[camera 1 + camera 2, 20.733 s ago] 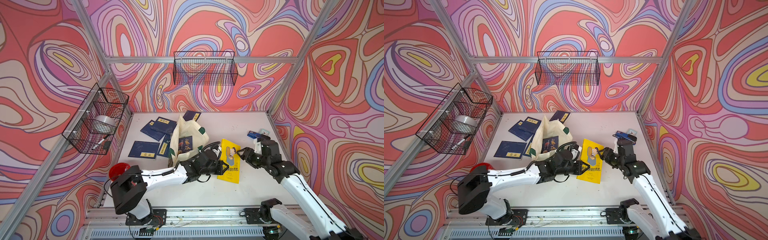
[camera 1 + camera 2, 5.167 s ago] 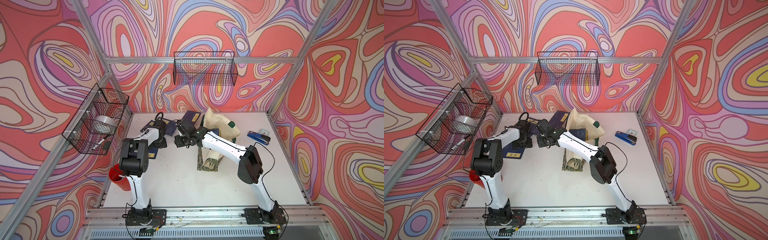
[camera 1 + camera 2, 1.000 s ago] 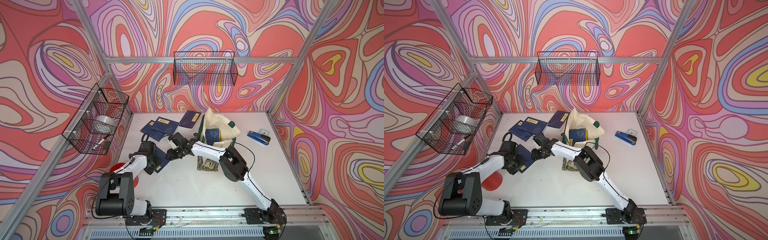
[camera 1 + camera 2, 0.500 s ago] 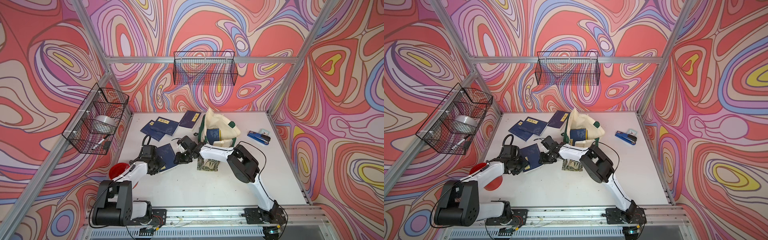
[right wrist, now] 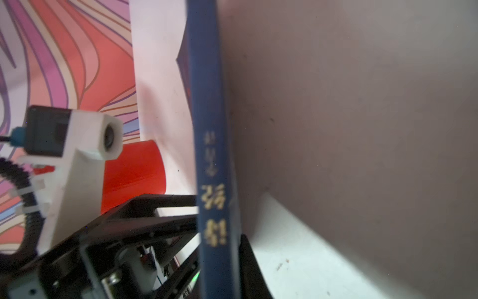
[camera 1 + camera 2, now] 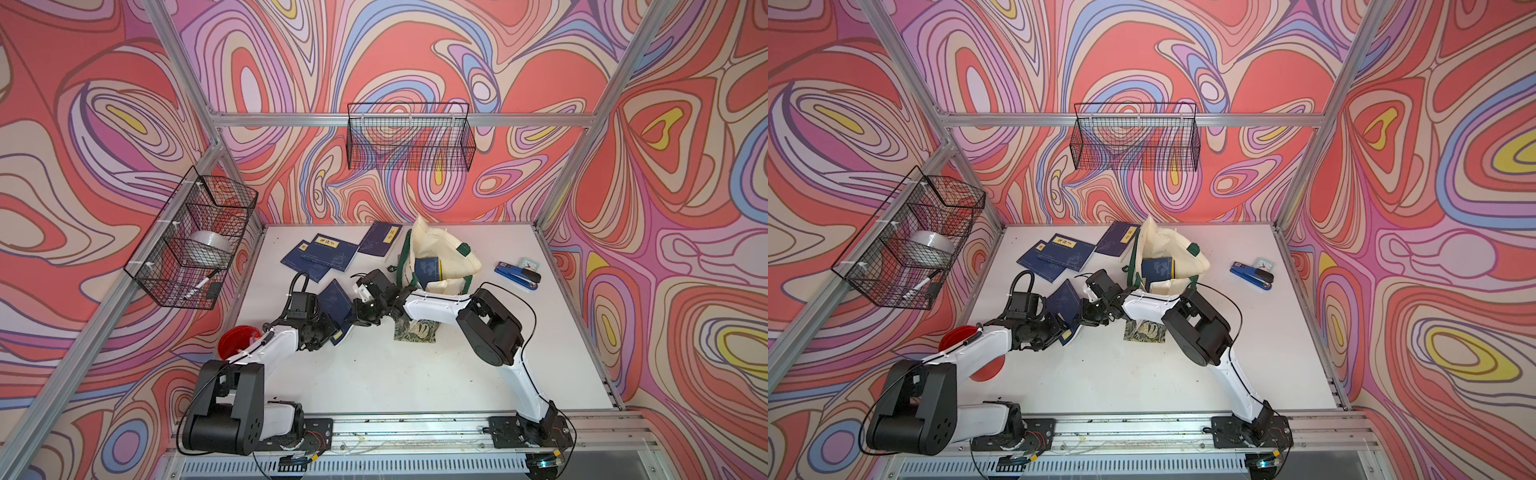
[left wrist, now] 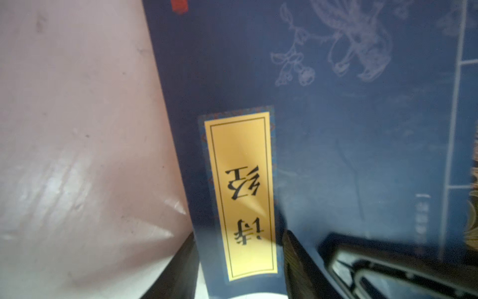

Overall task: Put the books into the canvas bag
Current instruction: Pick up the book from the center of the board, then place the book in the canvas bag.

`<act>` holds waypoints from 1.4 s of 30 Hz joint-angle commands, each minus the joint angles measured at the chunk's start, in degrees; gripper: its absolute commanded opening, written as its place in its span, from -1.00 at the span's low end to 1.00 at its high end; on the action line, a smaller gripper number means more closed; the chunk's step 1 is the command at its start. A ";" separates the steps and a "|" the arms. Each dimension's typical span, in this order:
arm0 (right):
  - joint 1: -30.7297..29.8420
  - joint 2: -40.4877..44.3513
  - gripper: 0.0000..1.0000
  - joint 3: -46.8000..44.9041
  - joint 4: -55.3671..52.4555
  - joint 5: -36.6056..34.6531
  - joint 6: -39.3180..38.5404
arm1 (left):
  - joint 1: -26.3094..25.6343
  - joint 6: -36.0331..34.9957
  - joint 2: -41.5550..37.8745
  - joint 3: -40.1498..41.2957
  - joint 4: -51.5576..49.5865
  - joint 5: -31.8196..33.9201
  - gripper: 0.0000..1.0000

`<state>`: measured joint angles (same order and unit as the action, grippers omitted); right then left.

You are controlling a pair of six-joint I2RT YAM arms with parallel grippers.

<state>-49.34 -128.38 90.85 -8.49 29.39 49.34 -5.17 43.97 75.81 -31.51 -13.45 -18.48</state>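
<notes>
Since right gripper (image 6: 359, 316) has the book (image 6: 335, 297) clamped by its spine and left gripper (image 6: 330, 330) straddles a corner, grip unclear, open left fully before swinging it to the bag (image 6: 436, 249)

The right arm (image 6: 434, 302) hides the canvas bag's (image 6: 440, 249) middle, and the navy book's (image 5: 212, 155) spine lettering is blurred.

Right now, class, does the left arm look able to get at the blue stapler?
Probably not: the blue stapler lies across the table, beyond the canvas bag and the right arm.
</notes>
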 commanded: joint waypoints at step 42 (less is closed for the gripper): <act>15.25 49.77 -1.00 -0.65 -38.90 -38.39 -20.99 | -28.62 -4.69 22.36 -61.14 -16.05 3.86 0.45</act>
<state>-34.39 -76.38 89.56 -47.59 -13.58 27.62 -33.41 40.18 96.68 -90.17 -25.17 -18.55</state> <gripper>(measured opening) 0.106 0.738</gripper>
